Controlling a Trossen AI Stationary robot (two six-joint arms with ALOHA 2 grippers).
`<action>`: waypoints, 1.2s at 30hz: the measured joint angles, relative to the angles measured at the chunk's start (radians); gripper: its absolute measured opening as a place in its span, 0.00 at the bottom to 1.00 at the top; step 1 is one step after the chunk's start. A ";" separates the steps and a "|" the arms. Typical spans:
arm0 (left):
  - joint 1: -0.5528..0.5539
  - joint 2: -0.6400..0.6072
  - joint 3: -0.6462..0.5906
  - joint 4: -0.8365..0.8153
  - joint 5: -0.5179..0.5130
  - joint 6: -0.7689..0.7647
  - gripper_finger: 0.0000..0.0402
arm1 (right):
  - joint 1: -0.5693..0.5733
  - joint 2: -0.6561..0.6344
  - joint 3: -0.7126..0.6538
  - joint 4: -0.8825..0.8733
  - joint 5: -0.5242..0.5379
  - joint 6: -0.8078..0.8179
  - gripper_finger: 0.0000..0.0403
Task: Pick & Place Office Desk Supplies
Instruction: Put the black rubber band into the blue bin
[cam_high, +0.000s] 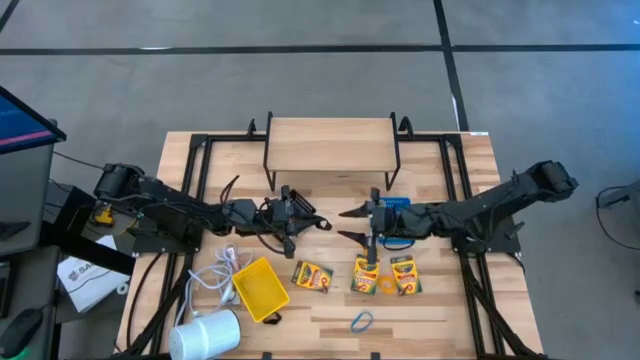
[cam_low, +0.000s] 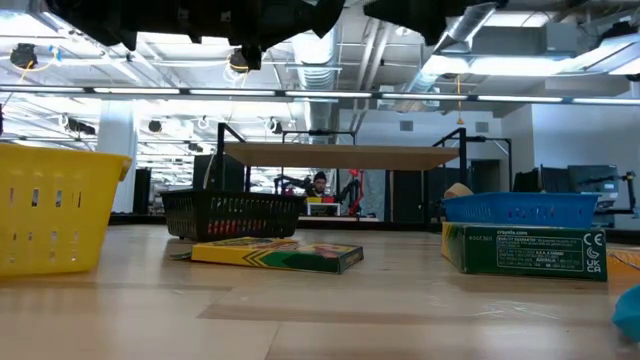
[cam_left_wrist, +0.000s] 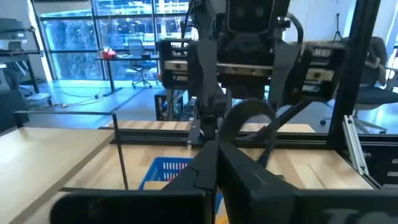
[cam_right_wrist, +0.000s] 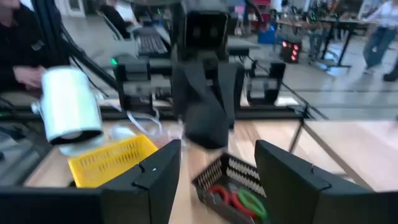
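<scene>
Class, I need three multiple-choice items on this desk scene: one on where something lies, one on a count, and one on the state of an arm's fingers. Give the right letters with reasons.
1. Where does the blue rubber-band ring lie?
A. In the yellow bin
B. On the bare table, apart from the boxes
C. On the raised wooden shelf

2. How many crayon boxes lie on the table in the high view?
A. One
B. Two
C. Three

3. How do the fingers of the right gripper stand?
A. Open, holding nothing
B. Shut on a crayon box
C. Shut on a rubber-band ring

Answers:
1 B, since the ring rests alone on the wood.
2 C, since one box lies by itself and two lie side by side.
3 A, since the right wrist view shows a wide, empty gap between the fingers.
</scene>
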 joint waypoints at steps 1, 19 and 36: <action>0.000 0.000 0.000 0.000 0.000 0.002 0.01 | -0.007 0.010 0.002 0.020 -0.012 0.005 0.50; -0.005 0.000 0.000 0.028 0.050 0.011 0.01 | -0.014 0.108 0.001 0.214 -0.089 -0.043 0.50; -0.014 0.001 0.000 0.079 0.101 -0.006 0.01 | -0.003 0.108 0.001 0.260 -0.112 -0.064 0.50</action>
